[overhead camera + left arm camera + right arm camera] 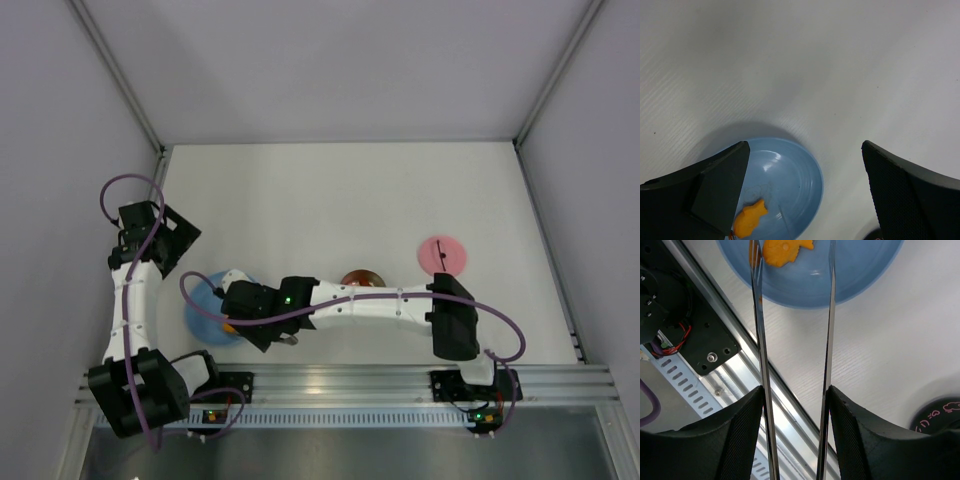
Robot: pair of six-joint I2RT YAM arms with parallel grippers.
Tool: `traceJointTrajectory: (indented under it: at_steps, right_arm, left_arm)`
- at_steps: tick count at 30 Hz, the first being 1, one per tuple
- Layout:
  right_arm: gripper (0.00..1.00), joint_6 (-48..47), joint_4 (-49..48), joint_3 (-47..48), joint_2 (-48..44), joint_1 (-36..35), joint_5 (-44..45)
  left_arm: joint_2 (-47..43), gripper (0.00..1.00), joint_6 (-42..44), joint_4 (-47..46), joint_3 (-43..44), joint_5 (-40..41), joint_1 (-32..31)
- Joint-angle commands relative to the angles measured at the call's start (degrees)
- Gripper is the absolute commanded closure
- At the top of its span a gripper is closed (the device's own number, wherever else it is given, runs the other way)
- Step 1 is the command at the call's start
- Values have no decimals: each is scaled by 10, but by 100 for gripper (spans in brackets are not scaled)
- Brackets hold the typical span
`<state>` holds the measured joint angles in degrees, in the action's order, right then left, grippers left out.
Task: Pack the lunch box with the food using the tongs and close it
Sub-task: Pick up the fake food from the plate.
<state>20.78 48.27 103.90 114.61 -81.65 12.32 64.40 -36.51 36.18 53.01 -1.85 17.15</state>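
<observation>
My right gripper [796,390] is shut on the tongs [758,315], pressing on both silver arms. The tongs reach over the blue plate [860,275], and their two arms pass on either side of an orange food piece [782,251] that lies on it. From above, the right gripper [245,315] is at the plate's [200,312] near right edge. The lunch box [360,279] shows behind the right forearm, with something dark red-brown inside. Its pink lid [441,254] lies flat farther right. My left gripper [805,146] hangs open above bare table beyond the plate [800,180], with nothing between its fingers.
The aluminium rail [350,380] with both arm bases runs along the near edge. A dark round thing with pink marks [940,415] lies on the table close to the right wrist. The left arm [130,300] stands at the table's left side, by the wall.
</observation>
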Motion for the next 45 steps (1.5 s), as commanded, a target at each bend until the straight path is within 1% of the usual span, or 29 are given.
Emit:
traceJointTrajectory:
  at_steps: [1, 6, 7, 23, 29, 39, 45]
  right_arm:
    - [47, 0, 17, 25, -21, -7, -4]
    - [48, -7, 24, 55, 3, -7, -9]
    - [50, -6, 27, 58, 4, -7, -10]
    - [57, -5, 22, 57, 4, -4, -19]
    - [58, -4, 23, 64, 16, -4, -25]
    - [57, -5, 23, 75, 33, -4, -26]
    - [59, -4, 27, 75, 32, -4, -24]
  left_arm:
    - [-7, 1, -4, -25, -4, -6, 3]
    - [-8, 1, -2, -24, -3, -4, 3]
    - [-8, 1, -2, -25, -3, -5, 3]
    - [-9, 1, -3, -25, -3, -7, 3]
    - [-9, 1, -2, -24, -3, -6, 3]
    - [-9, 1, -2, -24, -3, -8, 3]
    - [-9, 1, -2, -24, -3, -7, 3]
